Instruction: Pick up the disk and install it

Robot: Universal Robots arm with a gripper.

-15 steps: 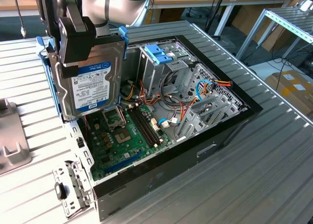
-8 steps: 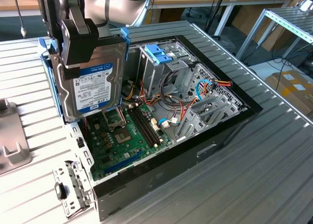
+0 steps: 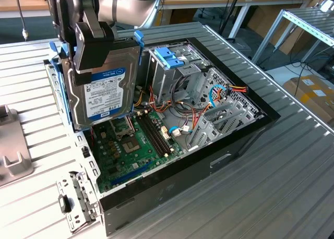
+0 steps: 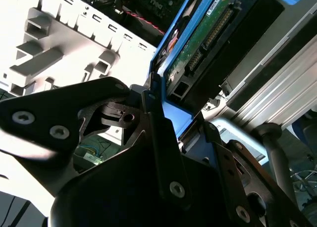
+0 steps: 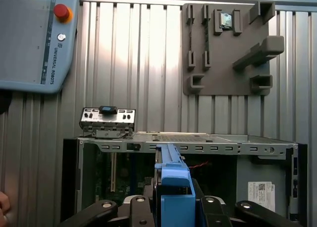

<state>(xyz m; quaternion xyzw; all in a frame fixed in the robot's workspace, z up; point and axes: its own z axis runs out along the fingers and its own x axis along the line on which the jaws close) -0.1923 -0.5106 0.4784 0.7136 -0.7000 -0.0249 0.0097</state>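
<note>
One disk (image 3: 107, 93) is clamped in the hand (image 3: 87, 54), whose black fingers (image 3: 93, 40) press on its two flat faces. In the exterior view the disk hangs on edge, clear of the desk (image 3: 292, 160), with its white-and-blue label turned toward the camera and light blue carrier rails along its edges. It is positioned over the open computer case (image 3: 219, 160), at the end toward the exterior view's left, with the green motherboard (image 3: 135, 140) below it. A blue plastic bracket (image 3: 169, 57) sits atop the metal drive cage (image 3: 167, 81), to the exterior view's right of the disk and apart from it. In the first wrist view the disk appears edge-on between the fingers, above the case's open interior. A grey fixture plate (image 5: 228, 48) and a teach pendant (image 5: 34, 38) lie on the ribbed desk beyond the case, and a small metal bracket (image 5: 108, 119) lies just beside the case wall. In the second wrist view the disk's green circuit board faces the camera.
</note>
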